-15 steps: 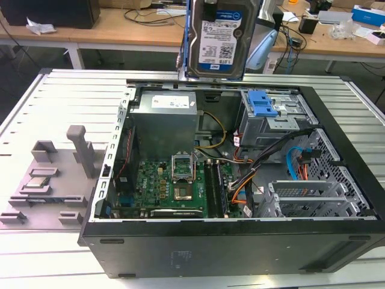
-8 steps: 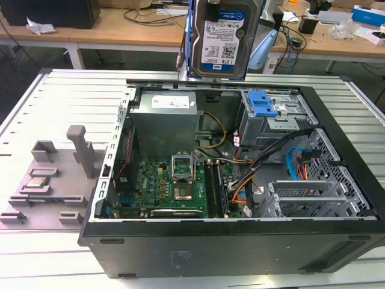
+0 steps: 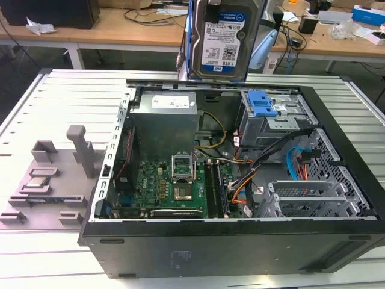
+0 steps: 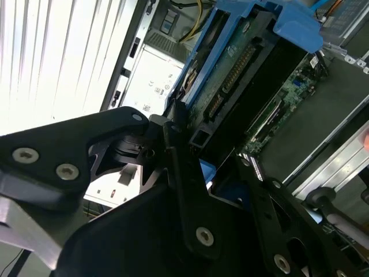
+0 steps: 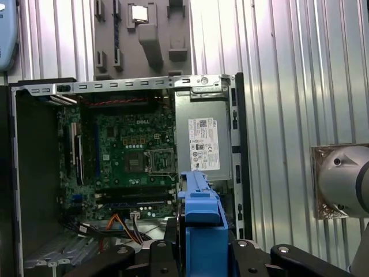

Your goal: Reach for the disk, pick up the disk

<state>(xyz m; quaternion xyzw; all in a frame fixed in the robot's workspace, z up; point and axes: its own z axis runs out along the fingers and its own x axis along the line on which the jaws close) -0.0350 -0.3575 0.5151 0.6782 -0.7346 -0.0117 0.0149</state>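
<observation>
the disk [image 3: 224, 37] hangs upright in the air above the far edge of the open computer case [image 3: 228, 241], at the top of the exterior view. its label side, blue and white with barcodes, faces the camera. a blue plastic bracket [image 3: 191, 36] runs along its sides. the disk is clear of the case and touches nothing below it.

the gripper [image 5: 199, 254] is closed on the disk. in the first wrist view the black fingers [image 5: 167, 248] sit on either side of the blue-framed edge of the disk [image 5: 199, 202], which stands up between them. in the second wrist view the gripper [image 4: 196, 167] clamps the same edge, and the disk [image 4: 242, 63] shows its connector side and blue frame running away from the jaws.

the case lies on its side on a slatted metal table [image 3: 60, 96], open face up. inside it, toward the exterior view's left, is the green motherboard [image 3: 174, 186] with an open processor socket [image 3: 182, 167]. beyond the board stands the grey power supply [image 3: 165, 123]. toward the exterior view's right is the drive cage [image 3: 280, 117] with a blue latch [image 3: 261, 103] on top, and orange and blue cables [image 3: 298, 165] run nearby.

on the table at the exterior view's left, right beside the case, sits a grey fixture block [image 3: 51, 174] holding a small square silver chip [image 3: 39, 176]. wooden benches [image 3: 120, 27] with loose items stand beyond the table.
</observation>
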